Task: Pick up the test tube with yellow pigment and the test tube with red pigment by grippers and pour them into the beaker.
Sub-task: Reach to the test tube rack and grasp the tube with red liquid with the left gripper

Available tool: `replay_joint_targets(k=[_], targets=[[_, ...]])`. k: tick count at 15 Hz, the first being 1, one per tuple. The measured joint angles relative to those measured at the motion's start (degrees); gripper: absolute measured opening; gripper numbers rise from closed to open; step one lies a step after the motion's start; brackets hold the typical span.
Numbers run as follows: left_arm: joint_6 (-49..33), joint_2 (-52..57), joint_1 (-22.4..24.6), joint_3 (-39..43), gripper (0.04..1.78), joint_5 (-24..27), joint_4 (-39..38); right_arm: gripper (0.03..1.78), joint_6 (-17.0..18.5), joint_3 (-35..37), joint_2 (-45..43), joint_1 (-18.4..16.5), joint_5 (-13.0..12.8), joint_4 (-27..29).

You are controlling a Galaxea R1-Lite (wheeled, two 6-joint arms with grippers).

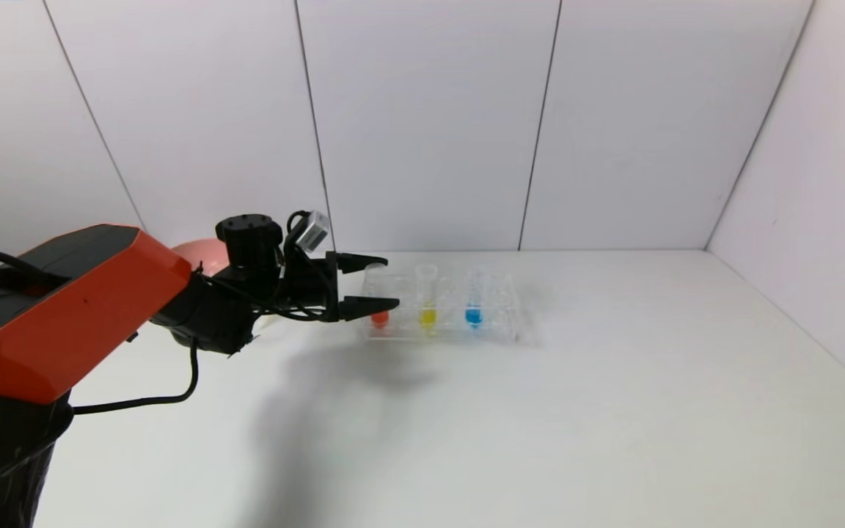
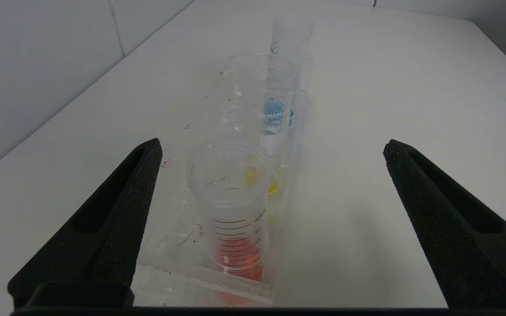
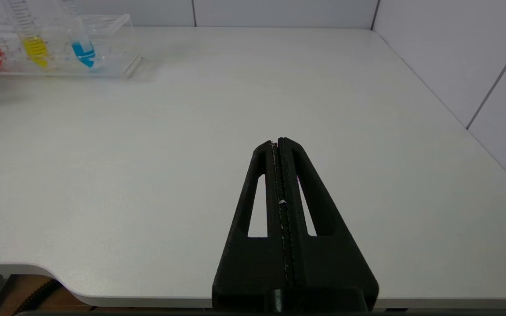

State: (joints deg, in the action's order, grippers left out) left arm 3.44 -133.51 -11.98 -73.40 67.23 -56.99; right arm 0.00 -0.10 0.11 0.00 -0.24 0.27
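Test tubes stand upright in a clear rack (image 1: pixel 499 326) on the white table (image 1: pixel 613 411), which keeps them steady and their mouths reachable from the side. I note a pink bowl (image 1: pixel 199 253) behind my left arm; the beaker I cannot find in any view. My left gripper (image 1: pixel 386 282) is level with the rack's near end, jaws spread wide either side of the test tube with red pigment (image 1: pixel 379 308), not touching it; I judge this the approach for a side grasp. The test tube with yellow pigment (image 1: pixel 428 304) stands next in line, then a blue tube (image 1: pixel 474 304). My right gripper (image 3: pixel 280 145) is parked at the table's near edge, well apart, fingers pressed together on nothing.
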Motion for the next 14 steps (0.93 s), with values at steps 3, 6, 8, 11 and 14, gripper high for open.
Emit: replay_joint_targets(k=[3,6,8,11,14], targets=[[-2.21,-0.54,-0.09,-0.99,1.76,0.02,-0.15,0.11,0.0,0.0,0.0,0.0,-0.02,0.0],[-2.23,-1.33,-0.15,-1.84,1.76,0.05,-0.17,0.11,0.0,0.0,0.0,0.0,-0.02,0.0],[-2.23,-1.99,-0.2,-2.32,1.76,0.16,-0.15,0.11,0.0,0.0,0.0,0.0,0.0,0.0],[-2.26,-2.71,-0.24,-2.86,1.76,0.16,-0.15,0.11,0.0,0.0,0.0,0.0,0.0,0.0],[-2.23,-3.12,-0.24,-3.08,1.73,0.16,-0.15,0.11,0.0,0.0,0.0,0.0,0.0,0.0]])
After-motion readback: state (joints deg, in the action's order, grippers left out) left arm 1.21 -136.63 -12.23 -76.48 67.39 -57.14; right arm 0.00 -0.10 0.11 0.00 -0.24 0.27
